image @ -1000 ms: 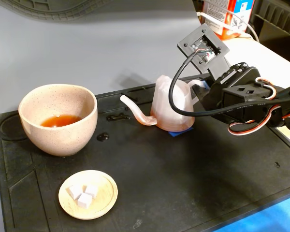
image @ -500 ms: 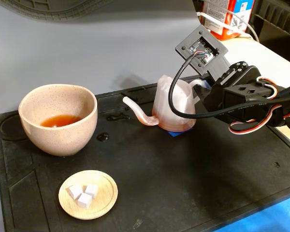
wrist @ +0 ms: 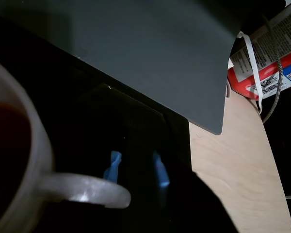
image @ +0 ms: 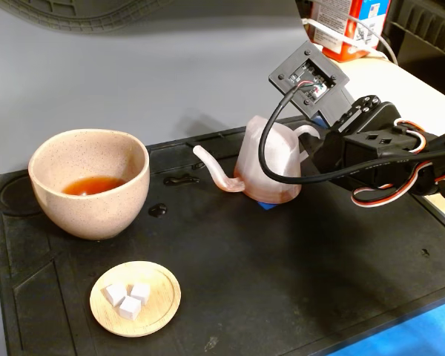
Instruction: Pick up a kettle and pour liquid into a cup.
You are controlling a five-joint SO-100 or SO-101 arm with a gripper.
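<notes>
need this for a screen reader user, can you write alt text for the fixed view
A robot arm's end effector reaches the loop handle of a translucent pinkish kettle standing on a black mat, its spout pointing left. At left a speckled beige cup holds reddish-brown liquid; in front sits a small wooden saucer with white cubes.

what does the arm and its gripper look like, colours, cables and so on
The arm is black plastic with boxy servo housings. A thick black cable loops from a square black camera mount with an exposed board. Red, white and black servo wires run along the side. The gripper is at the kettle's handle.
</notes>
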